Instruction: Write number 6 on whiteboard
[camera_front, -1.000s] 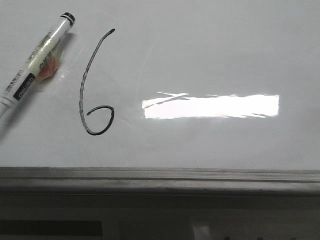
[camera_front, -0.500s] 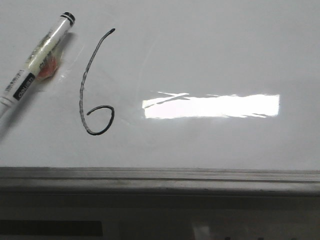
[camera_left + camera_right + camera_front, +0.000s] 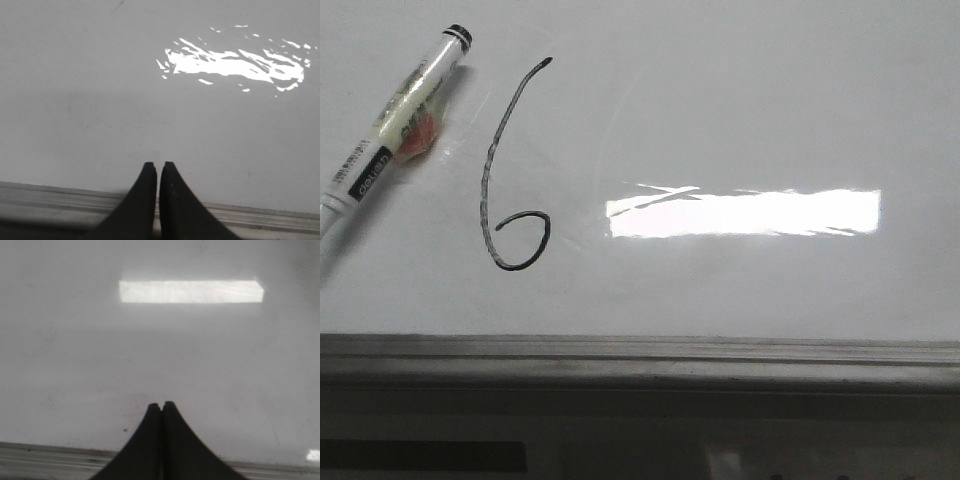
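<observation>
The number 6 (image 3: 500, 180) is drawn in thin black line on the whiteboard (image 3: 740, 110), left of middle in the front view. A white marker pen (image 3: 390, 120) with a black cap end lies on the board at the far left, beside the 6. No gripper shows in the front view. In the left wrist view my left gripper (image 3: 159, 165) is shut and empty over the board's near edge. In the right wrist view my right gripper (image 3: 161, 404) is shut and empty, also over the board near its frame.
The board's grey metal frame (image 3: 640, 358) runs along the near edge. A bright rectangular glare patch (image 3: 745, 212) lies right of the 6. The frame also shows in the left wrist view (image 3: 60, 197) and the right wrist view (image 3: 50, 452).
</observation>
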